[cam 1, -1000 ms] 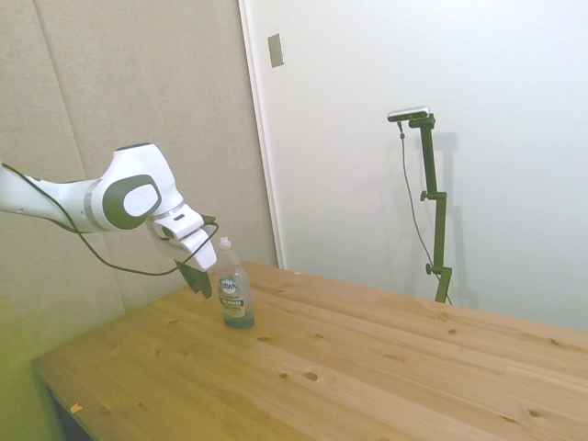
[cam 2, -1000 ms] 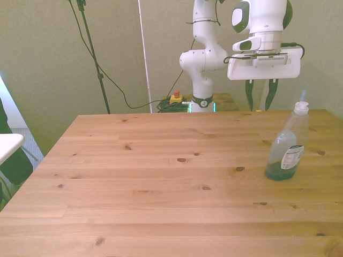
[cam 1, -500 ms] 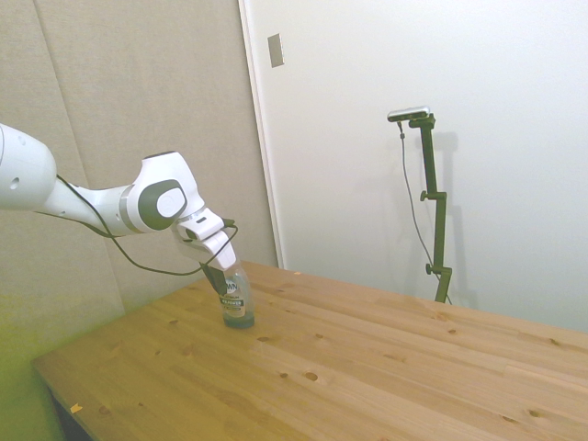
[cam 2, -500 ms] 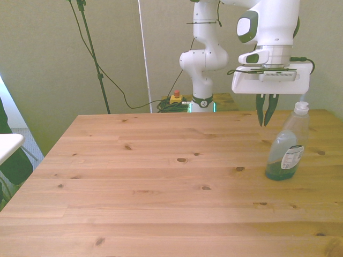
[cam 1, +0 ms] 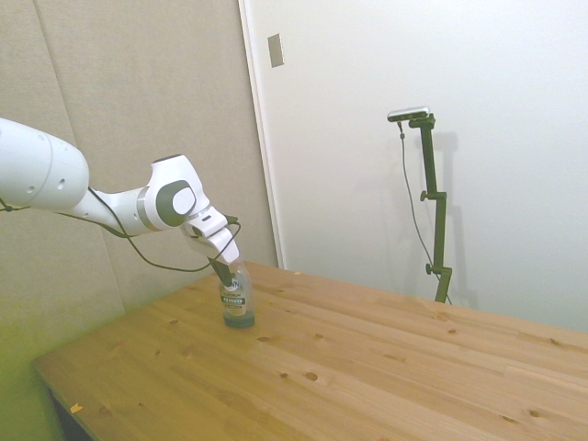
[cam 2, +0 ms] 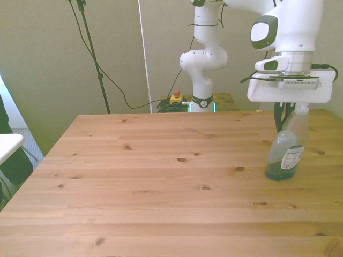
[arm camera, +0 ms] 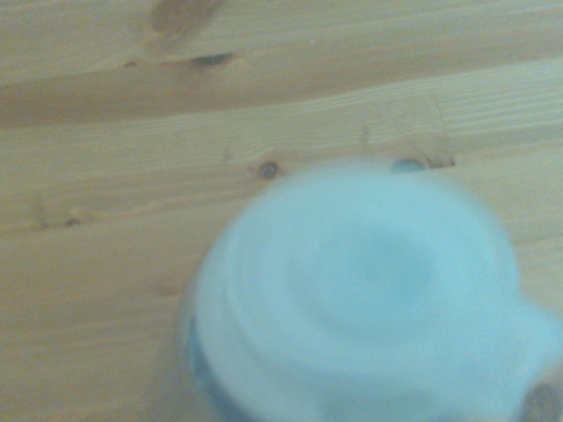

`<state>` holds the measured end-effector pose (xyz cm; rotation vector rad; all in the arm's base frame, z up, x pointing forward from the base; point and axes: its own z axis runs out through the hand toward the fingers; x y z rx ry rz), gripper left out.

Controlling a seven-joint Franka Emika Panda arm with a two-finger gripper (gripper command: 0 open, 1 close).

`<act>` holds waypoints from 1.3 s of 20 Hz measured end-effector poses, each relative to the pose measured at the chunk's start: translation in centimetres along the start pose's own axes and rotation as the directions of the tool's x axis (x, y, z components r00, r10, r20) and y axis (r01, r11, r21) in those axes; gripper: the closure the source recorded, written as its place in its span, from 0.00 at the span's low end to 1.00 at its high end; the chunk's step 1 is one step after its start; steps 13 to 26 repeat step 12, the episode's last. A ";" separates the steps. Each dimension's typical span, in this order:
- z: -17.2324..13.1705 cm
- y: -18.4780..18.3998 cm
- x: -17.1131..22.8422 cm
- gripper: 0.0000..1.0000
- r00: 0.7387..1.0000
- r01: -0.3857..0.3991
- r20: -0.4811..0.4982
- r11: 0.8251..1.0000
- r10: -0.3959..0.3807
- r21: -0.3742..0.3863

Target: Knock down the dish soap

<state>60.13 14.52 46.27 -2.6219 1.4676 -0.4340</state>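
Note:
The dish soap (cam 2: 288, 147) is a small clear bottle with a white cap, a blue-and-white label and teal liquid at its base. It stands upright on the wooden table (cam 2: 161, 176) near the front view's right edge. My gripper (cam 2: 282, 123) hangs just behind its neck, fingers drawn together with nothing between them. In the side view the gripper (cam 1: 223, 272) sits against the upper part of the dish soap (cam 1: 239, 301). The lower right of the wrist view is filled by the blurred white cap (arm camera: 361, 299) from above.
The robot base (cam 2: 202, 80) stands behind the table's far edge, with a yellow box with a red button (cam 2: 176, 97) and cables beside it. A dark sleeve (cam 2: 10, 163) and a white edge (cam 2: 8, 143) show at the front view's left.
The gripper has moved toward the front view's right and lower, from beside the bottle to its neck. Its fingers closed together. The bottle still stands upright in the same spot.

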 end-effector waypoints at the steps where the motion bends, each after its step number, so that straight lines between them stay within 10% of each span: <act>1: 0.5 -0.8 -0.1 1.00 1.000 -0.009 -0.002 1.000 0.009 0.011; 26: 2.6 -5.4 3.0 1.00 0.996 -0.077 -0.038 0.996 0.079 0.044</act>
